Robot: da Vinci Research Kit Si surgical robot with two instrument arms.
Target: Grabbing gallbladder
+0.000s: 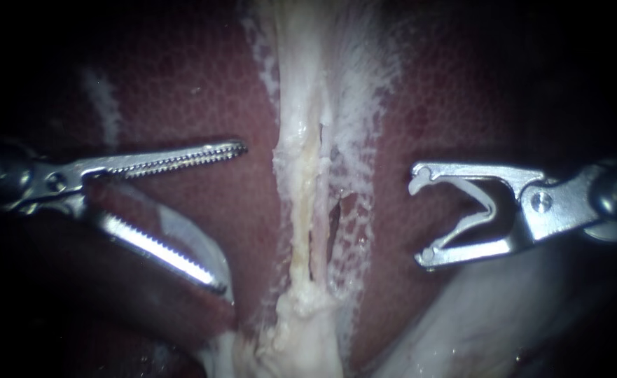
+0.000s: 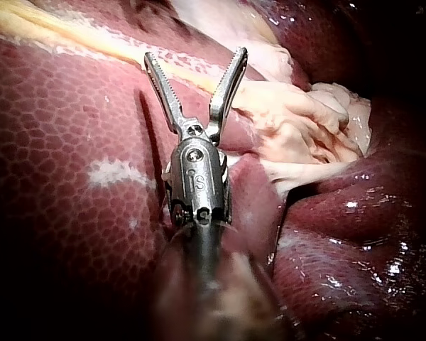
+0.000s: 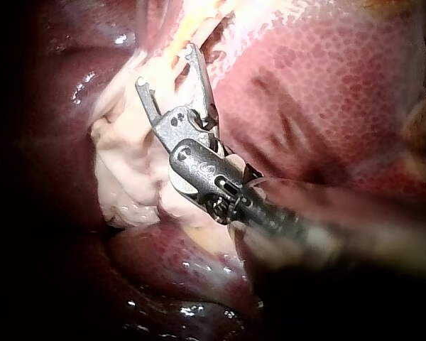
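Two instruments are present: one left instrument and one right instrument. Each bears two jaws, four in all; the left pair is toothed. One pale clip lies between the right pair, touching both. There is one liver, crossed from near to far by one pale band of tissue.

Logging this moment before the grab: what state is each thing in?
Left instrument: jaws open, holding nothing.
Right instrument: jaws spread wide, holding a clip between them.
Clip: open, on no tissue.
Pale strand: ungripped, between the two instruments.
Liver: exposed, not gripped.
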